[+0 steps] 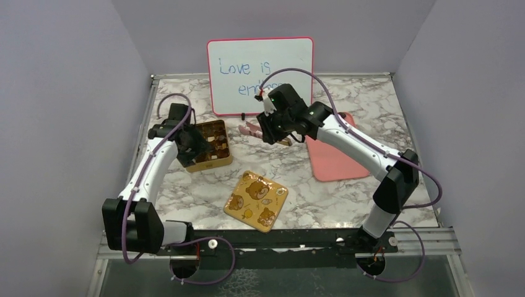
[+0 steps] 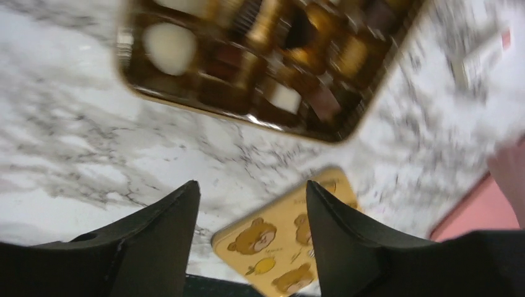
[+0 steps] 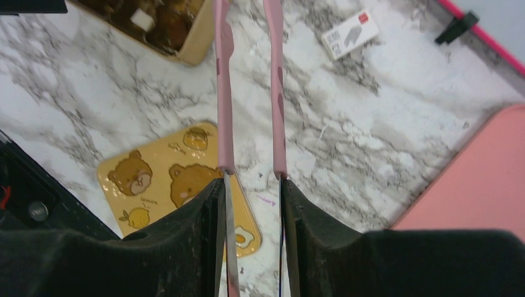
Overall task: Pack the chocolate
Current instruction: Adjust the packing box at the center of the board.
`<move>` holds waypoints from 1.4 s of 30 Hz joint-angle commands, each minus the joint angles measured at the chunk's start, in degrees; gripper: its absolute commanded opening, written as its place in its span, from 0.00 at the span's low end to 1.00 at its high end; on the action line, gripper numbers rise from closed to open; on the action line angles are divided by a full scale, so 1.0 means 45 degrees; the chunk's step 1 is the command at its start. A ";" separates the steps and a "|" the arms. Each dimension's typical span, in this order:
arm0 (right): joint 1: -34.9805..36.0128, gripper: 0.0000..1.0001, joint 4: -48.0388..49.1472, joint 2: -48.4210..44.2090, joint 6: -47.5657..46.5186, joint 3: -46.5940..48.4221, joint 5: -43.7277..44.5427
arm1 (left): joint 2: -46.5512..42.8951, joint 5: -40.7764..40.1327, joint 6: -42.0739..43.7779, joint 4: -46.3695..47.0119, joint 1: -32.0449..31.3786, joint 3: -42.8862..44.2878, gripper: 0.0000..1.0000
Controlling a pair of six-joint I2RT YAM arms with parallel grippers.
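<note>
The open gold tin stands at the left and holds chocolate pieces, dark, light brown and cream; it is blurred in the left wrist view. My left gripper hovers at the tin's left side, open and empty. My right gripper is shut on pink tongs, whose two arms stand apart and point toward the tin's corner. I see no chocolate between the tong tips. A white piece shows inside the tin.
The tin's yellow bear-print lid lies flat at front centre. A pink tray lies at the right. A whiteboard stands at the back. A small white card lies near the whiteboard.
</note>
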 commanded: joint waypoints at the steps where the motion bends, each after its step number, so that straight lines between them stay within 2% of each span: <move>1: 0.0045 0.40 0.0495 0.0922 -0.0101 0.1958 -0.0414 | 0.0082 -0.2917 -0.4967 -0.1389 0.1258 0.0278 0.59; 5: 0.0046 0.40 0.0486 0.1241 -0.0009 0.2504 -0.0846 | -0.0551 -0.3564 -0.8937 -0.1294 0.1310 -0.0648 0.46; 7: 0.0046 0.40 0.0508 0.1292 0.0023 0.2599 -0.1062 | -0.0527 -0.3528 -0.9711 -0.0651 0.1349 -0.0875 0.44; 12: 0.0046 0.40 0.0450 0.1159 -0.0032 0.2666 -0.1290 | 0.0057 -0.3464 -1.1027 -0.0571 0.1356 -0.0888 0.40; 21: 0.0046 0.39 0.0426 0.0985 -0.0299 0.2458 -0.1349 | 0.0785 -0.3057 -1.1131 0.0142 0.1281 -0.1708 0.36; 33: 0.0046 0.39 -0.0044 0.1277 -0.0680 0.3048 -0.1510 | 0.1493 -0.3345 -1.0767 0.1229 0.0891 -0.2339 0.39; 42: 0.0242 0.39 -0.2237 0.2556 -0.0982 0.5355 -0.1626 | 0.1017 -0.3811 -0.9090 0.1392 0.0659 -0.2598 0.19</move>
